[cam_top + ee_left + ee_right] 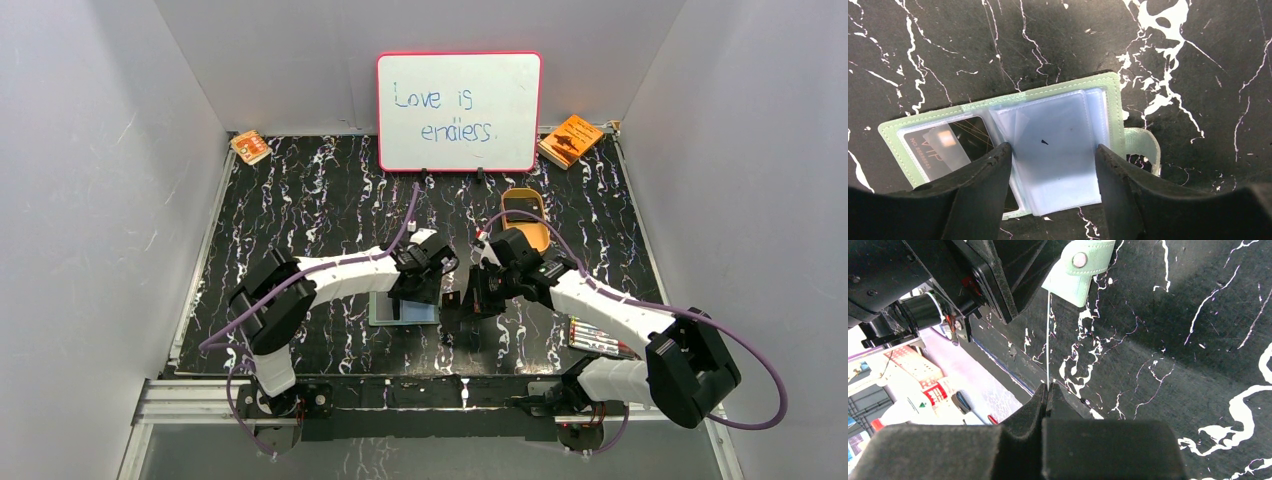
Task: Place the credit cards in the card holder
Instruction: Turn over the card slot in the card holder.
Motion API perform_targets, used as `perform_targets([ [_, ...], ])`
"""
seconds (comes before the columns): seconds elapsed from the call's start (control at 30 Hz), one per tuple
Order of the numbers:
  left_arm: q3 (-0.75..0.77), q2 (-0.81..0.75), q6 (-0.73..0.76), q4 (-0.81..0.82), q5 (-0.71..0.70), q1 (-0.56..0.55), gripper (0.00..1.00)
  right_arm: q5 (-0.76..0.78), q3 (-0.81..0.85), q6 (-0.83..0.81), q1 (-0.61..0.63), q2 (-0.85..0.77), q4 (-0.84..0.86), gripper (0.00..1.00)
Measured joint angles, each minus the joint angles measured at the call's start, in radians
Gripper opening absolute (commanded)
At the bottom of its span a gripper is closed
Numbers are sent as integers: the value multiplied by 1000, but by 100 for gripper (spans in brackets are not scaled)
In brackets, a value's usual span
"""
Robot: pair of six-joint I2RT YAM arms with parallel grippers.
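1. Close to the desk's near edge, toward the right corner, a bundle of pens (597, 337) lies beside the right arm, apart from the work.
2. The card holder (1058, 120) lies open and flat a little in from the middle of the near edge. Its left pocket already contains one dark credit card (968, 135), and the clear leaves on the right look unfilled.
3. The left gripper (1053, 167) hangs over the holder with its fingers (983, 190) spread wide, one on each side of the clear leaves, gripping nothing. It probably stands there to pin the leaves down; I cannot tell whether it is touching them.
4. Just right of the holder, the right gripper (1047, 390) is pinched tight on a thin card (1048, 340), seen edge-on and upright. It points toward the holder's snap strap (1083, 265), likely lined up to slide into a pocket.
5. Farther back, right of centre, sits a tan oval tray (540, 232). I cannot make out its contents.
6. Along the far edge stands a whiteboard (460, 110). An orange booklet sits by each far corner, left (250, 147) and right (570, 140).
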Motion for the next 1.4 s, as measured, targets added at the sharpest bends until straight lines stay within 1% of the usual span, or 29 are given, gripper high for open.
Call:
perform_targets([
  [0.17,0,2,-4,10,-14,-5,38,0,0,0,0,1,0,0],
  [0.23,-3,3,-4,9,-27,-5,35,0,0,0,0,2,1,0],
  [0.3,-7,3,-7,12,-33,-5,34,-1,-3,0,0,4,5,0],
  [0.47,-25,-8,-18,28,-46,-5,35,-6,-7,1,0,18,10,0],
  [0.67,-56,-32,-37,59,-45,-5,37,-47,-11,5,1,60,51,0],
  [0.83,-69,-43,-48,68,-38,-5,37,-95,-11,12,8,134,110,0],
  [0.93,-74,-48,-53,67,-35,-5,39,-122,-11,23,11,185,154,0],
  [1.27,-94,-71,-60,63,-20,-5,39,-153,-9,43,14,315,262,0],
  [1.33,-95,-72,-60,62,-18,-5,41,-163,-7,51,14,344,283,0],
  [1.37,-96,-74,-60,61,-17,-5,44,-173,-6,56,14,354,296,0],
  [1.4,-97,-76,-60,60,-16,-5,49,-181,-5,64,14,365,317,0],
])
